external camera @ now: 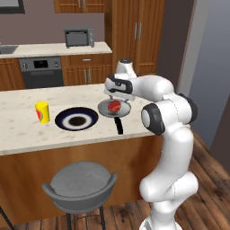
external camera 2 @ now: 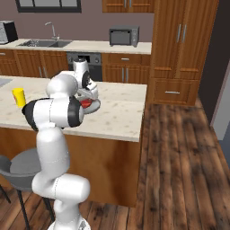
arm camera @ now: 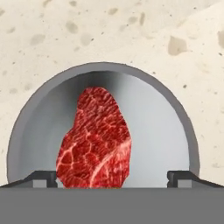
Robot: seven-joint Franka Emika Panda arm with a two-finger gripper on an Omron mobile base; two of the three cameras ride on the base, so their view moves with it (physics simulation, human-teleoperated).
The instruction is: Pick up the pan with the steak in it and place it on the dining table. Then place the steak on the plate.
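Note:
The grey pan (external camera: 103, 108) rests on the dining table (external camera: 27, 130), its black handle (external camera: 119, 126) pointing toward the front edge. The red steak (external camera: 115, 105) lies inside it. My gripper (external camera: 117, 96) hangs just above the pan, pointing down. In the hand view the steak (arm camera: 96, 140) lies left of centre in the pan (arm camera: 162, 131), and my gripper (arm camera: 112, 178) is open, with one fingertip on each side of the steak's near end and neither touching the meat. The dark-rimmed plate (external camera: 76, 120) lies just left of the pan.
A yellow cup (external camera: 42, 112) stands left of the plate. A grey stool (external camera: 81, 182) sits below the table's front edge. Behind are the kitchen counter with an oven (external camera: 41, 72) and a microwave (external camera: 79, 37). Wooden floor (external camera 2: 179, 157) opens to the right.

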